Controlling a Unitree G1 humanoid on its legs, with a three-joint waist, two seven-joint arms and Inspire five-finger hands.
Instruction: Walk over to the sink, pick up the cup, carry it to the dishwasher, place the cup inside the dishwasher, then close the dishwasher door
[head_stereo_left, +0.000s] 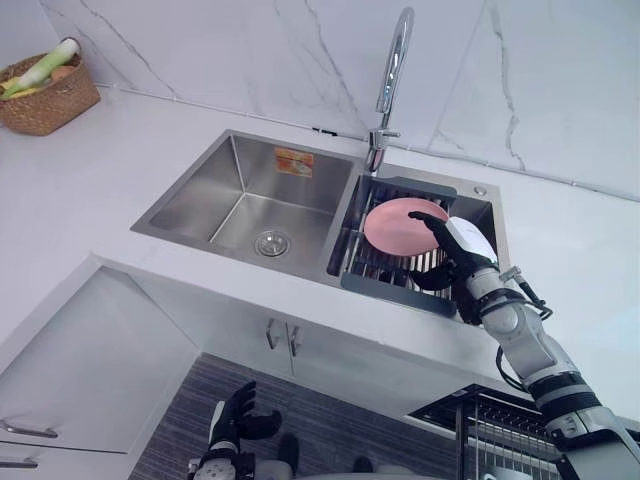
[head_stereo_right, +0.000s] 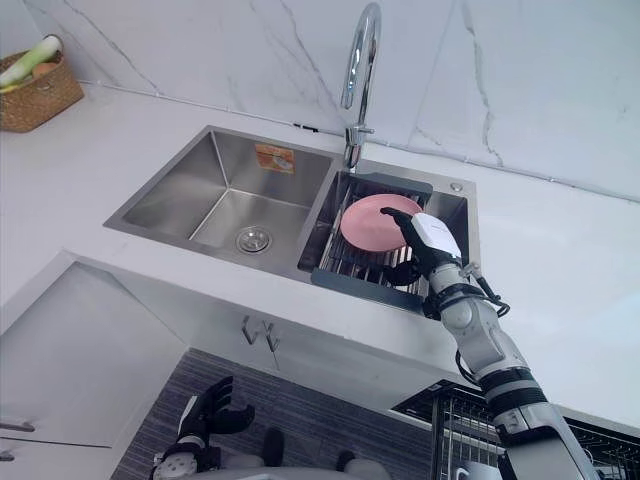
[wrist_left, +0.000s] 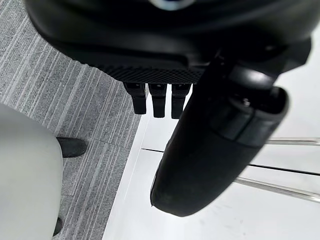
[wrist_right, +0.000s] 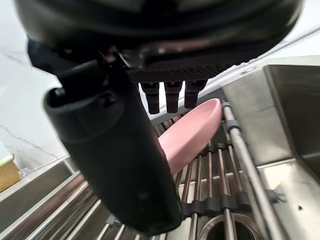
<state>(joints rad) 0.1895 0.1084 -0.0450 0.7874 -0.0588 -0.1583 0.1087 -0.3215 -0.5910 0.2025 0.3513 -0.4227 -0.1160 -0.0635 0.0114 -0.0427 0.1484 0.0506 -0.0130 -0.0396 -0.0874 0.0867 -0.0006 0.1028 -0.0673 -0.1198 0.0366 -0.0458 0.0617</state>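
- A cup partly seen in the dishwasher; a pink dish (head_stereo_left: 400, 225) leans tilted in the rack (head_stereo_left: 395, 290), in the sink's (head_stereo_left: 200, 190) right basin.
- Right hand (head_stereo_left: 458, 250) at the dish's right rim: fingers spread above, thumb below, not clamped.
- Left hand (head_stereo_left: 235, 415) low over the floor, relaxed, empty.
- White counter (head_stereo_left: 100, 170) around; faucet (head_stereo_left: 392, 70) just behind the rack.

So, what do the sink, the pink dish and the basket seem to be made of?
Sink: brushed stainless steel, judging by its dull grey sheen and soft reflections.
Pink dish: matte, smooth, evenly coloured; plastic or glazed ceramic, I cannot tell which.
Basket: woven natural fibre, probably wicker or seagrass; the tan weave shows.
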